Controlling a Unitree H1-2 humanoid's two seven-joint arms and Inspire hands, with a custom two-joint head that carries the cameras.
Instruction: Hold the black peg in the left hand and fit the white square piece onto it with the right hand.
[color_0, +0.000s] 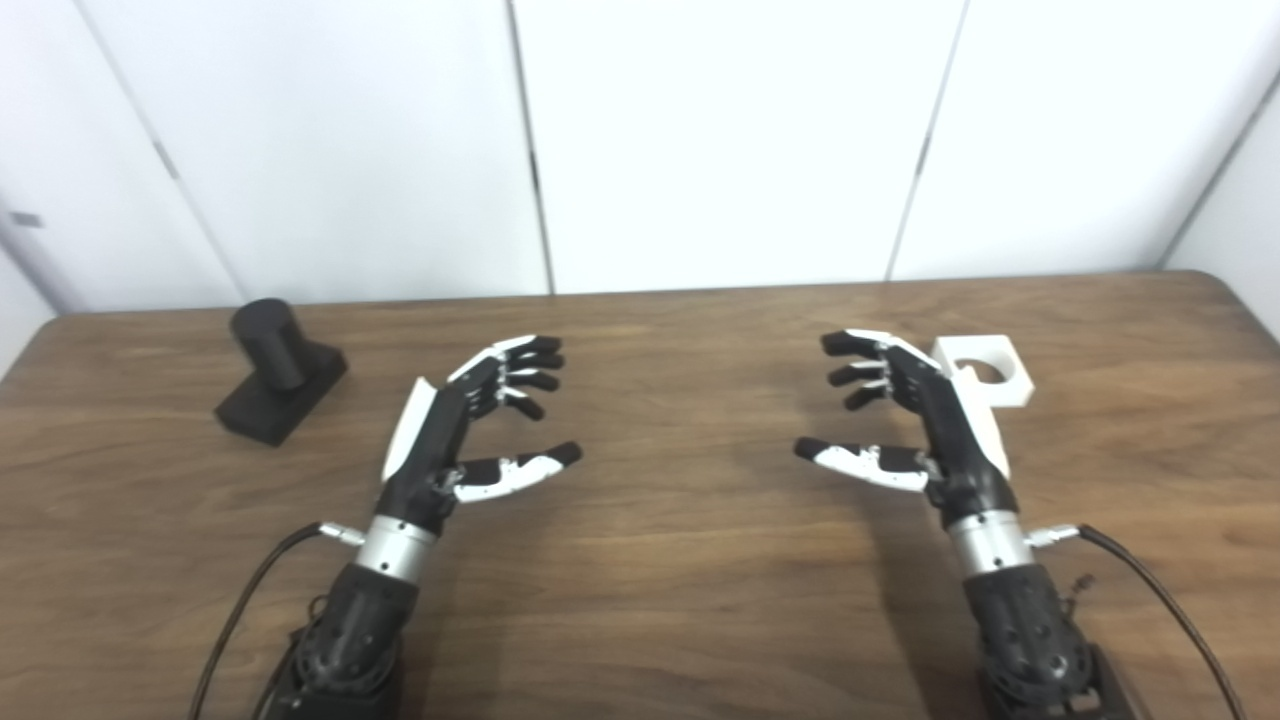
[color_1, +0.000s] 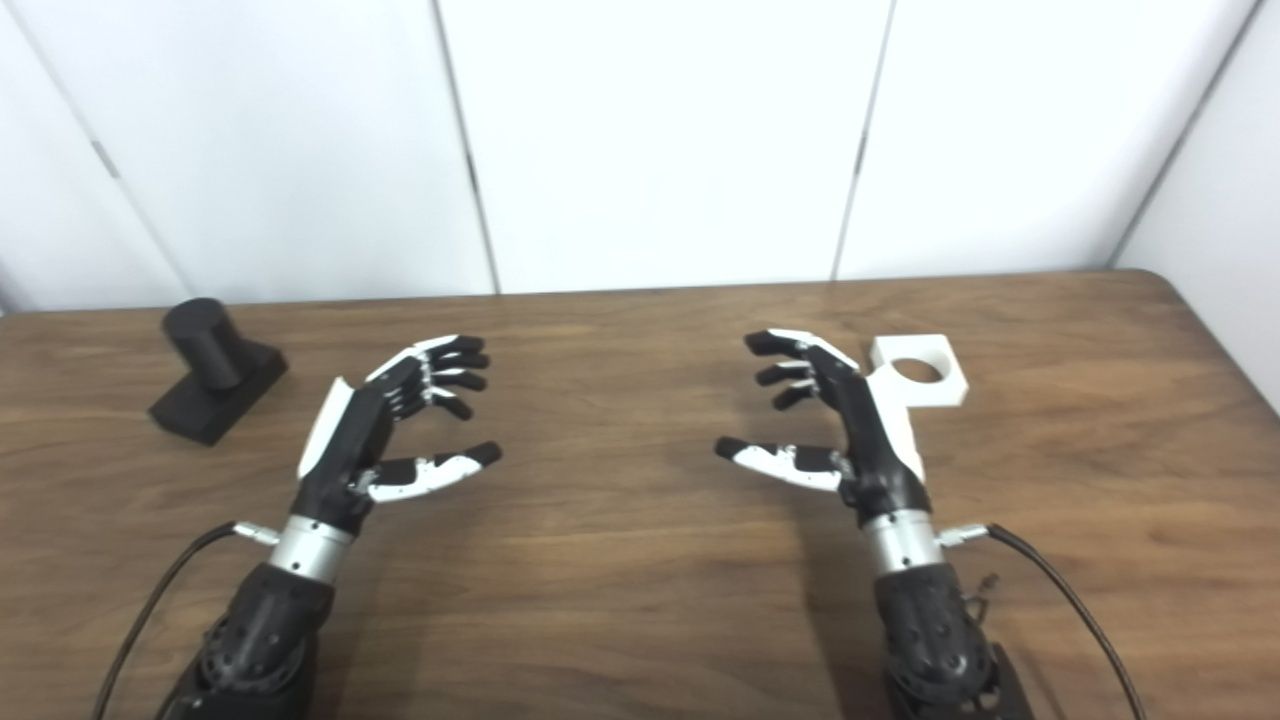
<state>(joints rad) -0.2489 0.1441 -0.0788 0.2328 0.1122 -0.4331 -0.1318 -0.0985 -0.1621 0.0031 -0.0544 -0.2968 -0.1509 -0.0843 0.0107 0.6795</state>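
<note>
The table (color_0: 680, 580) is a broad slab of dark brown wood with a streaked grain and rounded far corners, backed by flat white wall panels (color_0: 720, 140); two black arms rise from its near edge, each with a silver wrist collar and a thin black cable trailing off; the left robot hand (color_0: 470, 430) hovers over the table left of centre, holding nothing, its black-and-white fingers spread and loosely curled with the thumb held apart below them; the right robot hand (color_0: 900, 420) mirrors it right of centre, likewise spread wide and empty, palms facing each other across bare wood; the black peg (color_0: 278, 372), a matte upright cylinder on a flat rectangular base, stands near the far left corner, well apart from the left robot hand; the white square piece (color_1: 918, 372), a smooth blocky plate with a round hole through it, lies flat toward the far right, just behind the right robot hand's back and partly hidden by it.
</note>
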